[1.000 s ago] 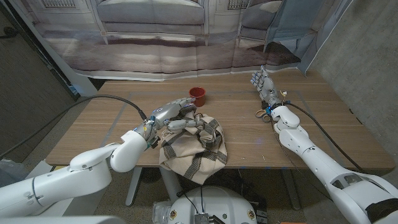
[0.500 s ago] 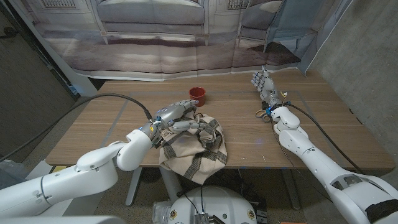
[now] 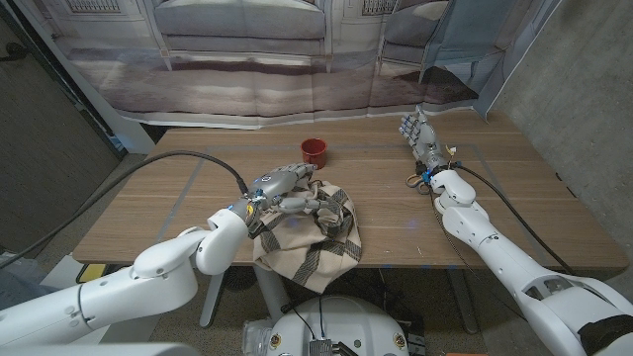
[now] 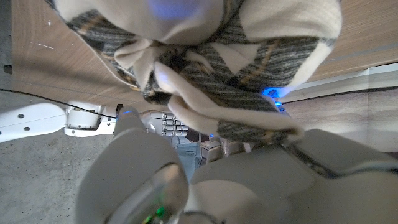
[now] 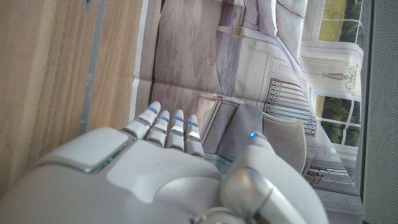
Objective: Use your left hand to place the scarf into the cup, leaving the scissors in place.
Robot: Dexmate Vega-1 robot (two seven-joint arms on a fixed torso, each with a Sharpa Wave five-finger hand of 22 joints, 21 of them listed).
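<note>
A cream scarf with grey plaid stripes lies bunched at the table's front edge, part of it hanging over. My left hand sits on its far side, and its fingers rest open on the cloth. In the left wrist view the scarf is gathered right in front of my left hand. The red cup stands upright just beyond the hand, apart from the scarf. The scissors lie by my right wrist. My right hand stands with fingers straight and holds nothing; the right wrist view shows the right hand the same way.
The wooden table has bare room on its left side and between the cup and the scissors. A black cable arcs over the left part. A printed backdrop hangs behind the table's far edge.
My left forearm has swung a little to the right, while the hand stays on the scarf. The scarf, cup, scissors and right hand have kept their places.
</note>
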